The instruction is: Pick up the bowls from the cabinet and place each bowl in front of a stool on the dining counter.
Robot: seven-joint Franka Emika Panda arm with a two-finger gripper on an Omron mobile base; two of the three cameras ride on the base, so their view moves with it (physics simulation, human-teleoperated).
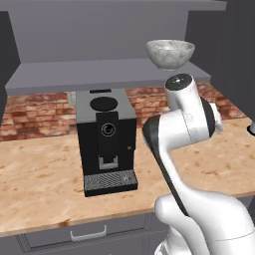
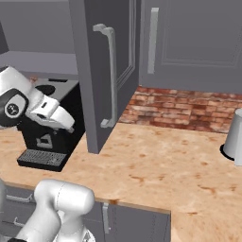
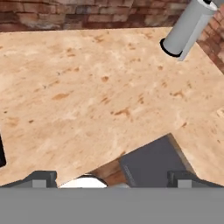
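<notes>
The grey-white marbled bowl (image 1: pixel 170 53) sits on the cabinet (image 2: pixel 101 71) shelf above the coffee machine (image 1: pixel 106 144); the fingers (image 3: pixel 113 178) are spread wide over the desk (image 3: pixel 87 87), empty.

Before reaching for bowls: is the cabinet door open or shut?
Open. The cabinet door juts out edge-on over the counter, and the marbled bowl sits exposed on the shelf.

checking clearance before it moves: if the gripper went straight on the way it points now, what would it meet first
Most likely the bare stone counter top; the hand view looks down onto it. The grey canister stands off to one side.
</notes>
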